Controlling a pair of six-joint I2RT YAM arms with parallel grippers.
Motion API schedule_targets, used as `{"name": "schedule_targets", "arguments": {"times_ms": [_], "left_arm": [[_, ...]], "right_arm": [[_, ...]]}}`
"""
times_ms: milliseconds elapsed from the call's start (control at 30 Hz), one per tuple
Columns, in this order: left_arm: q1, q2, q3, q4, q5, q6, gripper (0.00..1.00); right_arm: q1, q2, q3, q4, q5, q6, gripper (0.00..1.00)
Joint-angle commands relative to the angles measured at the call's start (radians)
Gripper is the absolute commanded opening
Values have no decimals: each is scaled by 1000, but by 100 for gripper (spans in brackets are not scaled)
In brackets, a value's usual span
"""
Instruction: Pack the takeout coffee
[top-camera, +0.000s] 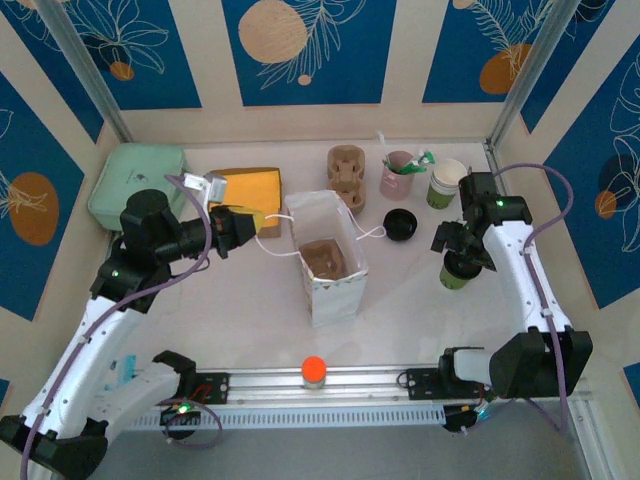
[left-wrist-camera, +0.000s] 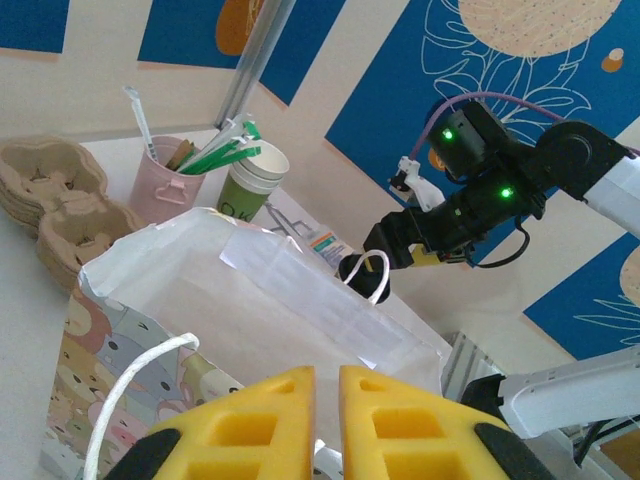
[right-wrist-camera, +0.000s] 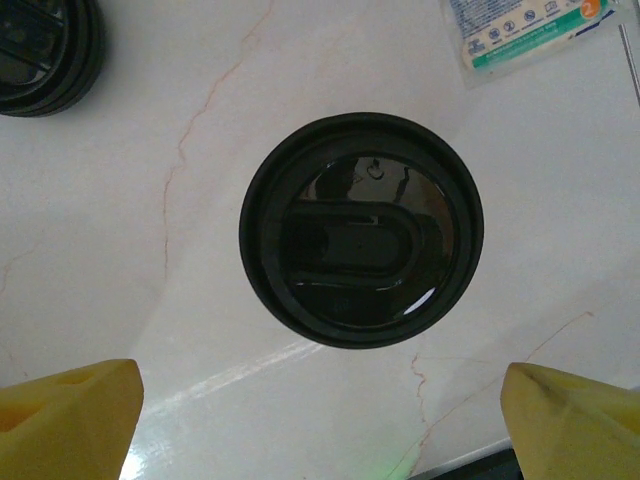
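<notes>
Centre-frame in right wrist view, small olive-green paper cup with round black plastic lid (right-wrist-camera: 361, 228), under spread right gripper (right-wrist-camera: 320, 415). Left gripper (left-wrist-camera: 326, 420) fingers nearly together, seemingly pinching cord handle (left-wrist-camera: 150, 353) of white paper bag (left-wrist-camera: 300, 290).

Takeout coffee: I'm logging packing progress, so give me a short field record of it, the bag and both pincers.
takeout coffee: upright on the table, lid on, outside the bag
paper bag: upright, top open, brown cup carrier inside
right pincer: open, over the lid, fingers clear on both sides
left pincer: shut, facing the bag's open top
packed: not yet
</notes>
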Motion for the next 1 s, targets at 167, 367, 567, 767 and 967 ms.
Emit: {"name": "schedule_targets", "arguments": {"times_ms": [167, 367, 567, 767, 967], "left_arm": [[-7, -35, -22, 21, 20, 19, 15], [-8, -41, -42, 37, 31, 11, 15], [-7, -36, -49, 48, 32, 10, 15], [-8, -27, -44, 53, 31, 5, 15], [-8, -26, -37, 47, 27, 5, 15]], "right_arm": [[-24, 31, -44, 58, 23, 110, 96], [-40, 78, -75, 89, -2, 117, 99], [-67, 88, -120, 131, -16, 115, 99], [-86, 109, -141, 174, -48, 106, 100], [-86, 138, -146, 205, -92, 104, 94]]}}
